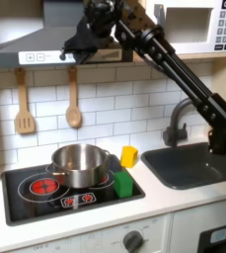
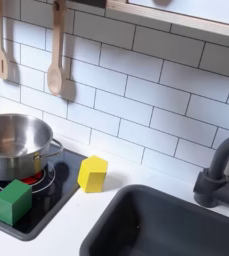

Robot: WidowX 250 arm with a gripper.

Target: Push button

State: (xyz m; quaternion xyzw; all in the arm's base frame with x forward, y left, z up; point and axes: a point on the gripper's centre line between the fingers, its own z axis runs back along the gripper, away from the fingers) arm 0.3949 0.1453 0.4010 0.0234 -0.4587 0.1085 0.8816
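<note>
There is one pot (image 1: 80, 163), two blocks, yellow (image 1: 129, 155) and green (image 1: 122, 183), and two hanging wooden utensils, a spatula (image 1: 24, 104) and a spoon (image 1: 73, 100).

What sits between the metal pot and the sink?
In both exterior views, a yellow block stands on the counter between the pot and the sink. A green block sits on the stove's corner, nearer the pot.

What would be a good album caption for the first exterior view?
Robot arm's gripper reaches up to the range hood above a pot on the toy stove.
</note>
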